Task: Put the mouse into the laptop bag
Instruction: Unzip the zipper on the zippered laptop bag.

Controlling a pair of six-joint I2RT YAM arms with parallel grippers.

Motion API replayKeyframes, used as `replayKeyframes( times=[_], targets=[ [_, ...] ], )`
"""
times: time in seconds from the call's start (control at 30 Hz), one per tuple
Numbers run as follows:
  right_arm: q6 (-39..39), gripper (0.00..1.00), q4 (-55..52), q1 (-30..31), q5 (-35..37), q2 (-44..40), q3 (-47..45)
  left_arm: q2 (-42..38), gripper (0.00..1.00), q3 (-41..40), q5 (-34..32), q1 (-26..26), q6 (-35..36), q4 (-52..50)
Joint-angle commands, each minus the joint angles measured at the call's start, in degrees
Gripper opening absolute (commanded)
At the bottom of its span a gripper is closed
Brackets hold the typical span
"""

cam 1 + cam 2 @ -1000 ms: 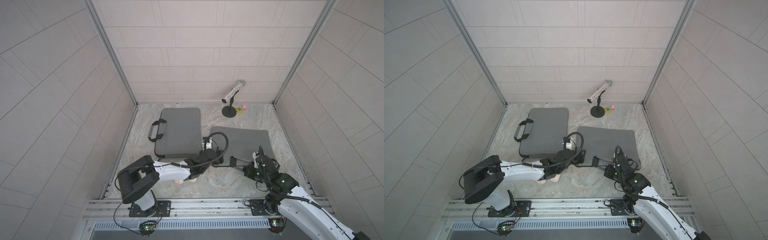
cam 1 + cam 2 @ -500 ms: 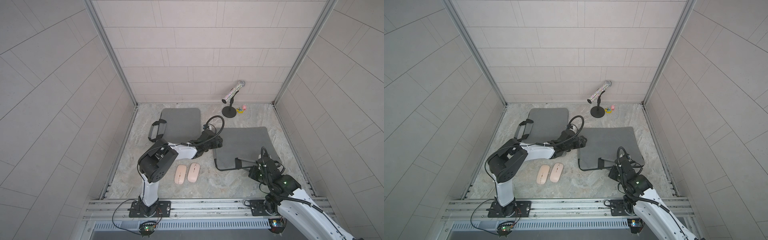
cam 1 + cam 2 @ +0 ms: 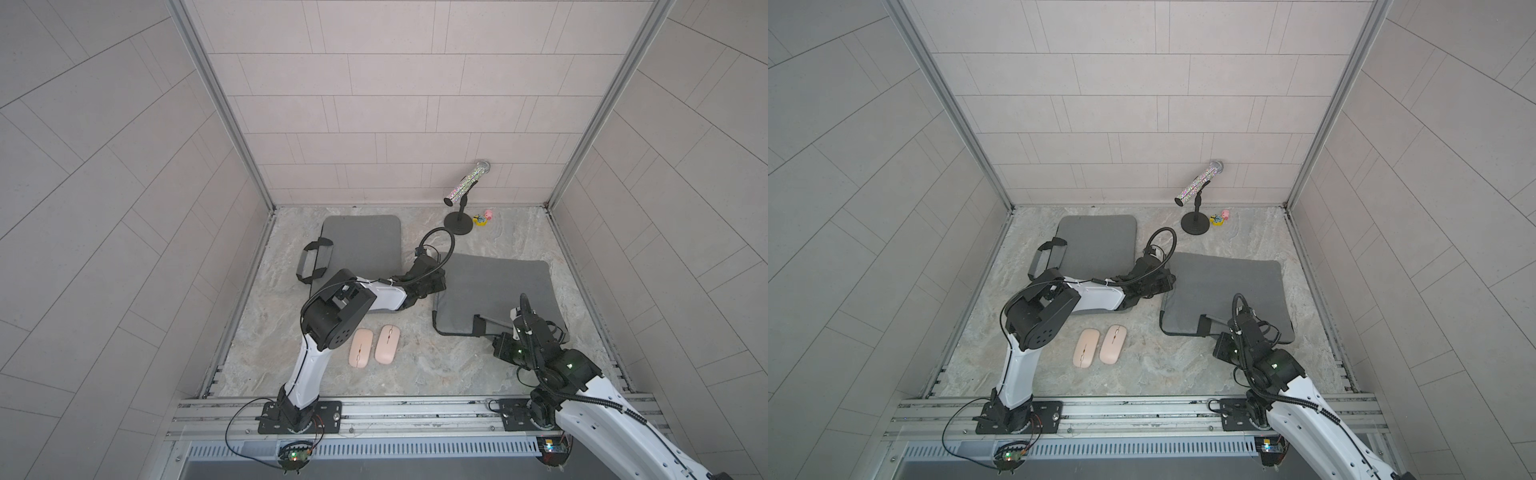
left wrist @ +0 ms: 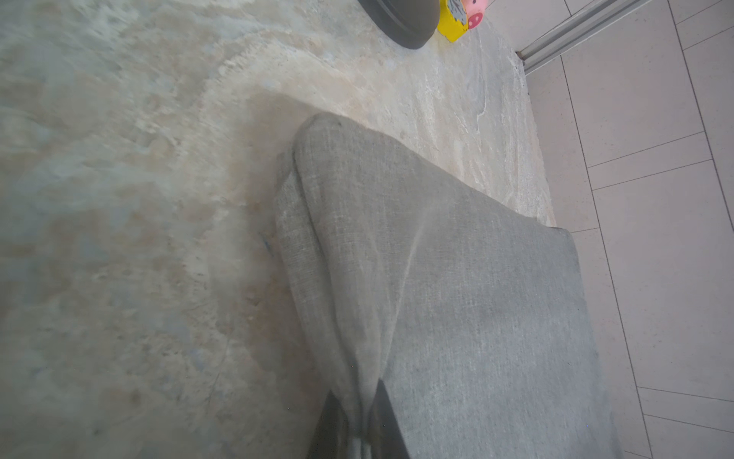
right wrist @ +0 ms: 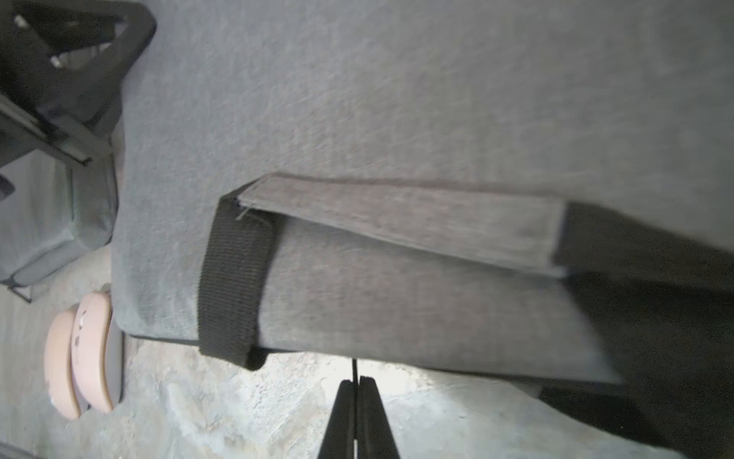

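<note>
A pink mouse (image 3: 387,344) lies on the floor (image 3: 436,365) beside a second mouse (image 3: 360,347), near the laptop bag (image 3: 498,286). The left gripper (image 4: 357,415) pinches the bag's edge. The right gripper (image 5: 356,387) is closed tight. The other bag (image 3: 361,245) lies behind.

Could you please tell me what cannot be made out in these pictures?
Opening of near bag: no view shows it.
Most of left gripper, shut on that bag: cut off by left wrist frame.
Thin strip at shut right gripper: too thin to identify, right wrist view.
Details of toys: too small, both top views.
Corner of far bag: hidden by left arm, top views.
</note>
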Motion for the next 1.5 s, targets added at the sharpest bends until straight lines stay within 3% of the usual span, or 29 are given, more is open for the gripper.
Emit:
replayKeyframes(
  times=[0.0, 0.1, 0.17, 0.3, 0.43, 0.63, 0.93, 1.1, 1.13, 1.2, 1.3, 1.37, 1.47],
  targets=[
    [3.3, 0.00, 10.5, 7.7, -1.2, 1.4, 0.1, -2.5, 0.00, -2.6, -3.5, -3.5, -0.4, -1.8],
    [4.7, 0.00, 12.6, 16.5, 5.2, 5.6, 2.7, -3.4, 0.00, -4.2, -5.7, -4.8, -1.2, -0.4],
    [5.4, 0.00, 15.5, 19.3, 5.7, 8.7, 3.6, -4.0, 0.00, -5.5, -6.3, -5.1, -1.9, 1.5],
    [5.8, 0.00, 19.8, 20.2, 4.0, 14.6, 4.7, -5.6, 0.00, -9.7, -7.9, -5.4, -3.3, 5.0],
    [5.8, 0.00, 15.5, 19.6, 10.1, 14.4, 4.6, -9.1, 0.00, -14.9, -11.0, -5.3, -3.8, 7.3],
    [3.3, 0.00, 8.2, 9.5, 10.3, 9.1, 3.7, -16.5, 0.00, -24.3, -15.3, -5.5, -5.4, 11.9],
    [-6.7, 0.00, 6.0, -14.3, -0.3, 14.2, 3.7, -25.5, 0.00, -32.3, -21.5, -11.6, -5.7, 17.1],
    [-6.4, 0.00, 6.9, -15.8, -3.1, 14.0, 2.9, -22.5, 0.00, -29.4, -22.8, -16.9, -5.0, 18.0],
    [-6.3, 0.00, 6.5, -15.8, -3.2, 13.6, 2.9, -21.2, 0.07, -28.5, -22.3, -17.2, -5.4, 17.7],
    [-6.5, 0.00, 5.5, -15.8, -3.1, 12.6, 3.0, -18.7, 0.38, -27.9, -21.7, -17.3, -7.0, 18.9],
    [-6.5, 0.00, 4.0, -15.8, -2.5, 11.3, 3.3, -16.9, 0.76, -30.2, -21.5, -18.0, -9.4, 23.2],
    [-6.6, 0.00, 3.7, -15.8, -2.2, 11.2, 3.5, -16.6, 0.84, -32.2, -22.4, -19.5, -10.9, 25.5],
    [-6.9, 0.00, 3.9, -15.8, -3.1, 11.8, 3.5, -16.5, 0.86, -34.5, -25.0, -22.7, -12.0, 28.7]
  ],
)
